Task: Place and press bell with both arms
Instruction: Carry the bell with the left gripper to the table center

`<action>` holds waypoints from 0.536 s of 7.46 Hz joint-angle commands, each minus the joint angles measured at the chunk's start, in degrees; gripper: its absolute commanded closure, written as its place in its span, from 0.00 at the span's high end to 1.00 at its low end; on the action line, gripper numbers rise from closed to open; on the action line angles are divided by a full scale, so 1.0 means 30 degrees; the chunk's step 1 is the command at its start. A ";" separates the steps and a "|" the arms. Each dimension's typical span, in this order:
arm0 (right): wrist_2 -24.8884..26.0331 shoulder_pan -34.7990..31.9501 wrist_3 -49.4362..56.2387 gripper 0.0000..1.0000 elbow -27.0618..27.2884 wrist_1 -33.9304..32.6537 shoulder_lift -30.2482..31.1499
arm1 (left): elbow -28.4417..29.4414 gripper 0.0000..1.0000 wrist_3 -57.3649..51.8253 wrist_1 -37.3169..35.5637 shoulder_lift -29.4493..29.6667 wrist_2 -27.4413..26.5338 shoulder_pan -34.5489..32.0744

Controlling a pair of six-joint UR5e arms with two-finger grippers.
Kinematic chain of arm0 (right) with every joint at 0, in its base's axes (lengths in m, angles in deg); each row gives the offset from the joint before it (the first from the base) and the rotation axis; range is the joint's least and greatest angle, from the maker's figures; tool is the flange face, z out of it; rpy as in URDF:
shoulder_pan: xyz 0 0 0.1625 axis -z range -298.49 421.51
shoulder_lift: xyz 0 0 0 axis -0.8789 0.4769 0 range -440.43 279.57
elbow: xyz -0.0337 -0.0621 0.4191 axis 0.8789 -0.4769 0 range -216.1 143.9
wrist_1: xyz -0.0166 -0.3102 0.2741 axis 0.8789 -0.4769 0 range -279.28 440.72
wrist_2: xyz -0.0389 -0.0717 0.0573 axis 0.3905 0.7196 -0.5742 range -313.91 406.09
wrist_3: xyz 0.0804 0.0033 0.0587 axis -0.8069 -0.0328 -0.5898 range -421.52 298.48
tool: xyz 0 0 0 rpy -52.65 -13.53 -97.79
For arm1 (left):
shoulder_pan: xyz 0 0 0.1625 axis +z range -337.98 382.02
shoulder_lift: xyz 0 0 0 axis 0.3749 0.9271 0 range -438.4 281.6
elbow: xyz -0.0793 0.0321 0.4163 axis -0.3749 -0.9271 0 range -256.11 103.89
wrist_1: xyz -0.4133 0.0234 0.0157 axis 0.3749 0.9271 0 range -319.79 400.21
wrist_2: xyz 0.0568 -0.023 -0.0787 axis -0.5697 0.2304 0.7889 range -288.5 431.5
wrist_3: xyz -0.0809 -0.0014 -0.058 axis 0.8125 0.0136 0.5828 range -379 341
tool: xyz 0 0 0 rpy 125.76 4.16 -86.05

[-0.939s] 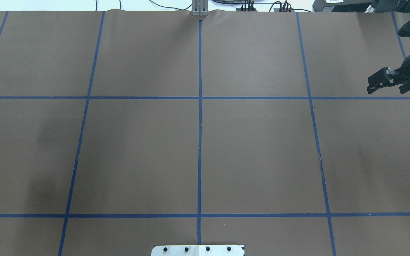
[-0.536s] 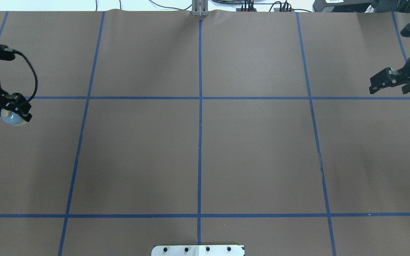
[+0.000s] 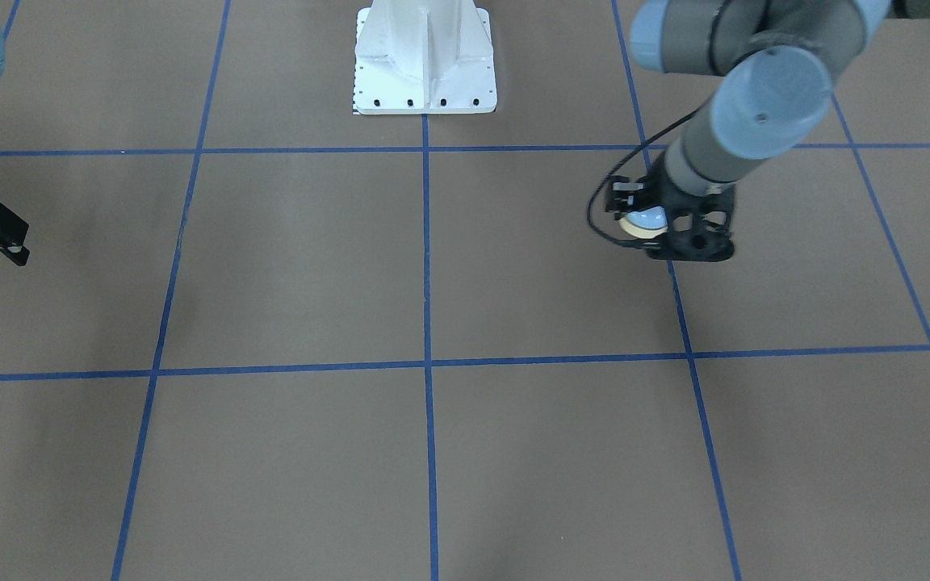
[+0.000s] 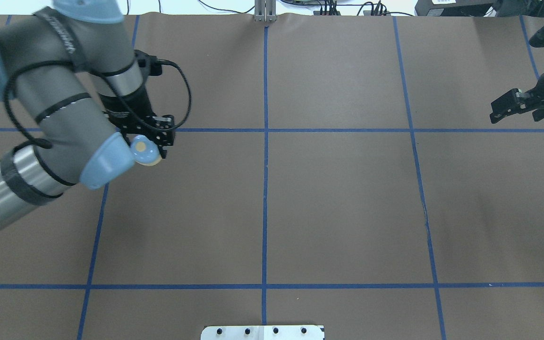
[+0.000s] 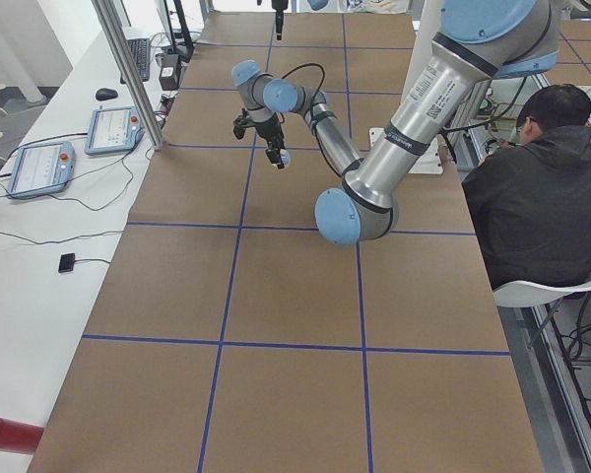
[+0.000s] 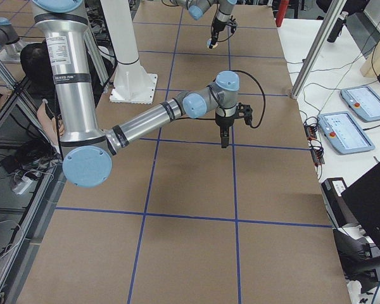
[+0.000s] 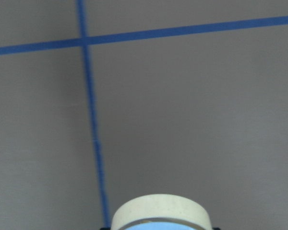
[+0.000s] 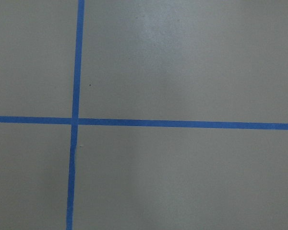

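The light-blue bell with its cream button and rim is held in my left gripper, above the brown table near a blue tape crossing at the left. It also shows in the front view, with the left gripper shut around it. The left wrist view shows the bell's cream rim and part of its light-blue body at the bottom edge. My right gripper hovers at the far right edge of the table, its fingers apart and empty; it also shows in the front view.
A brown sheet with a blue tape grid covers the table. The white pedestal base stands at the robot's side. A person sits beside the table. Tablets lie on the side bench.
My left arm has swept in from the table's left edge to the right, carrying the bell. The right gripper has barely moved.
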 commanded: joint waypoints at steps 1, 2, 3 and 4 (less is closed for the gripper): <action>-0.0061 -0.0129 0.0856 1.00 -0.0349 -0.0021 -0.0380 | 0.4898 0.00 0.4321 0.3213 0.3621 -0.0896 0.1657; -0.0061 -0.0187 0.1557 1.00 -0.0813 -0.0108 -0.0817 | 0.7358 0.00 0.5500 0.5267 0.4620 -0.0926 0.2240; -0.0061 -0.0158 0.1593 1.00 -0.1427 -0.0138 -0.1459 | 0.9906 0.00 0.5831 0.6477 0.5935 -0.1245 0.2449; -0.0090 -0.0158 0.1593 1.00 -0.1897 -0.0138 -0.1988 | 1.1585 0.00 0.5834 0.7040 0.6905 -0.1451 0.2683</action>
